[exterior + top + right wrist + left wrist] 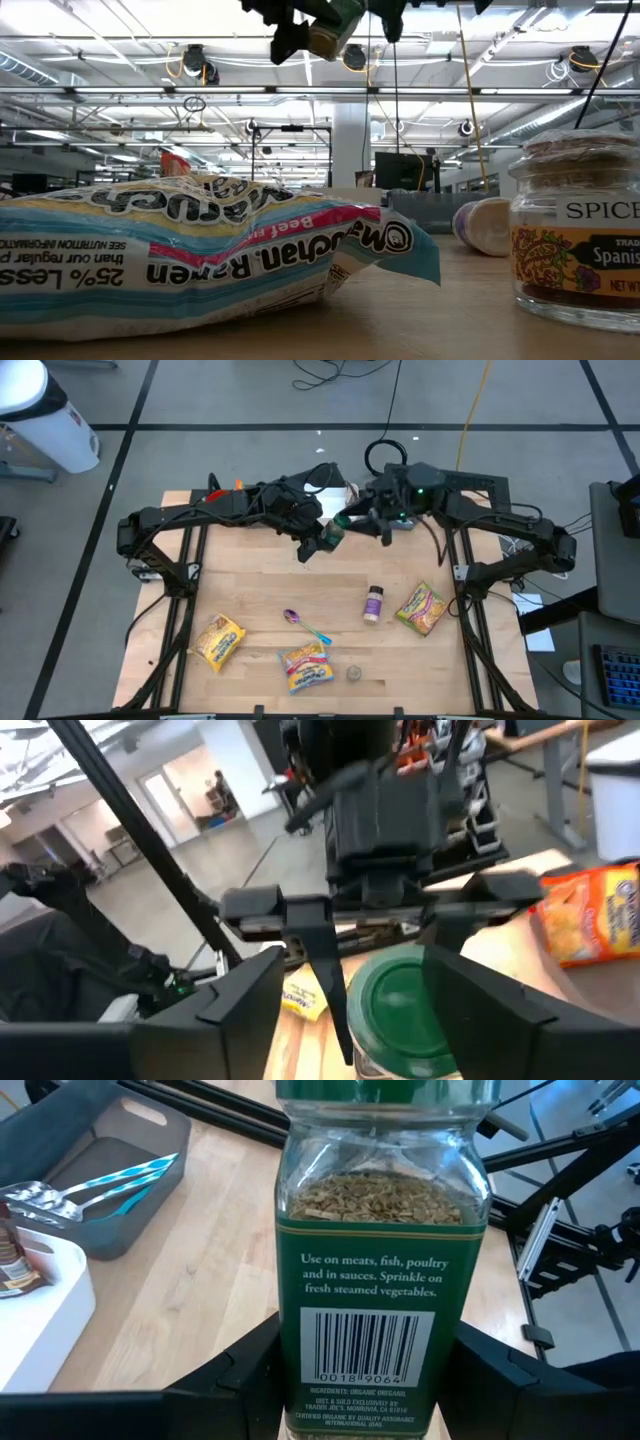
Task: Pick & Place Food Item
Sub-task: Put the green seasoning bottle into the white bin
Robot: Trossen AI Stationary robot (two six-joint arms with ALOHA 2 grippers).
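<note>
Left wrist view showing left pincer (365, 1380) clamping a spice jar (375, 1270) above the surface (190, 1280), right pincer (375, 1010) spreading apart around its green lid (405, 1005).

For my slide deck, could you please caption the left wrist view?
Left claw gripping a green-labelled herb jar above the wooden table, grey utensil tray beyond.

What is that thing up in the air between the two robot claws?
A green-lidded herb jar. The left wrist view shows the left gripper clamped on its sides; in the right wrist view the right gripper flanks its lid, fingers apart.
</note>
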